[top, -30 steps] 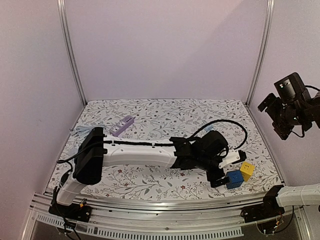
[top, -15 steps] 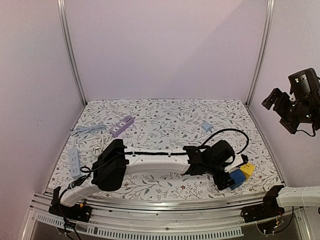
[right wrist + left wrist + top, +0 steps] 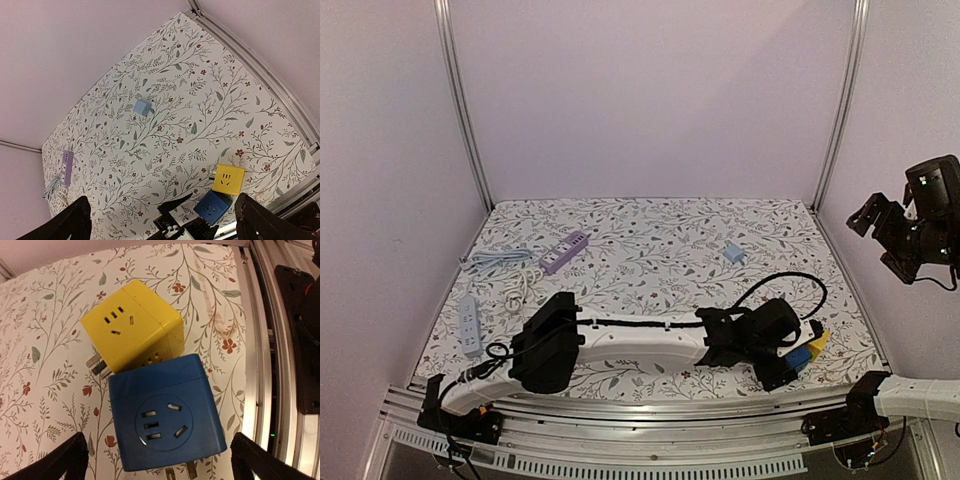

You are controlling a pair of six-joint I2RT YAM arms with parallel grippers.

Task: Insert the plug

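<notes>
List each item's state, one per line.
blue cube socket, unplugged, prongs bare.
yellow cube socket, beside the blue one, unplugged, prongs bare.
purple power strip, lying flat.
grey power strip, lying flat.
light-blue adapter, lying loose.
left fingers, open, over the blue cube.
right fingers, open, raised, empty.

Left arm (image 3: 630, 335) — white links, black joints; black cable (image 3: 785, 275) looping; black fingers (image 3: 65, 460).

A floral-patterned bench (image 3: 650, 225) carries a purple power strip (image 3: 565, 252) at the far left, with a pale-blue cable (image 3: 492, 261) bundled beside it. A grey power strip (image 3: 469, 324) lies along the left edge, and a small pale-blue adapter (image 3: 734, 254) sits far right.
</notes>
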